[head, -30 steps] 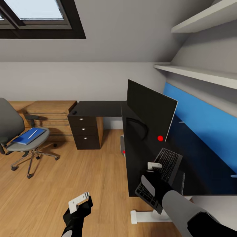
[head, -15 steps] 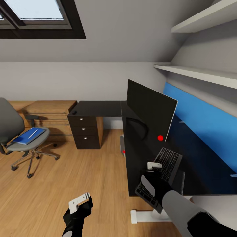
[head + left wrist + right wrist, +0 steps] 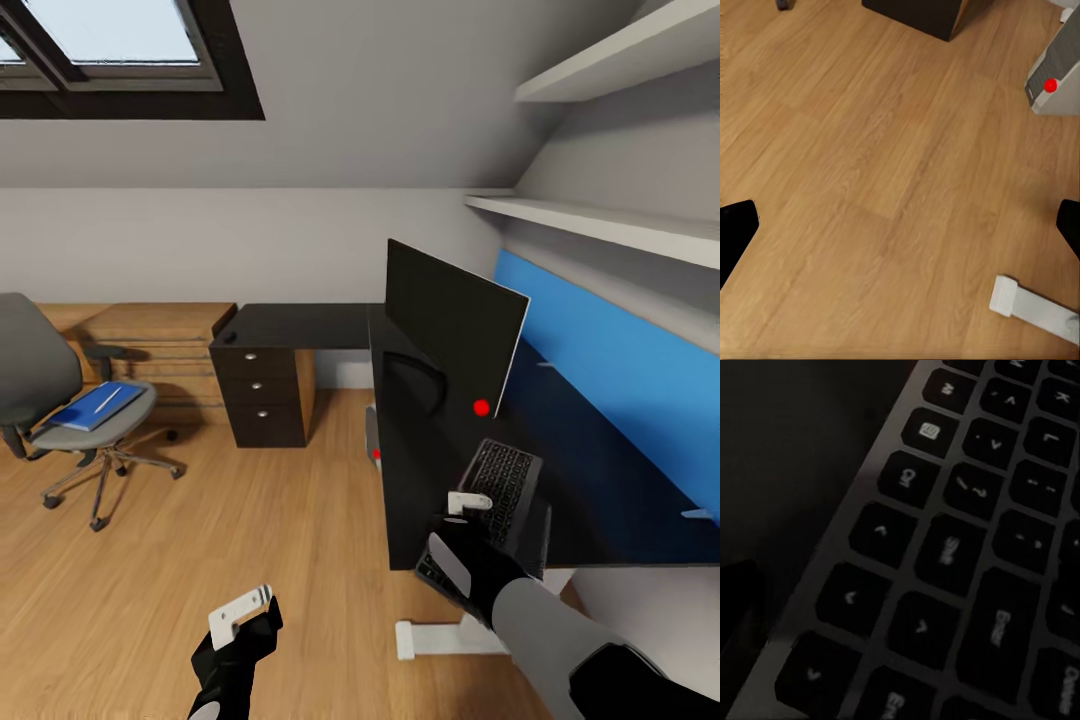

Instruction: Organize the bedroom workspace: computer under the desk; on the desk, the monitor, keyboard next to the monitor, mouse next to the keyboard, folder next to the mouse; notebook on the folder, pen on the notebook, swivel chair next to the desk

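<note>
Keyboard [image 3: 497, 487] on the black bench [image 3: 420, 470] before the monitor [image 3: 450, 335], near end overhanging the edge, right end effector [image 3: 468, 503] upon it, grip state indiscernible, left end effector [image 3: 240, 612] open above wood floor [image 3: 200, 540], blue folder [image 3: 95, 405] on swivel chair [image 3: 60, 400].

Even, bright simulator daylight from the skylight [image 3: 110, 40], soft shadow under the swivel chair [image 3: 75, 410], glossy desk [image 3: 600, 470] mirroring blue, dim blurred keyboard [image 3: 967, 547] close-up by the right tool
</note>
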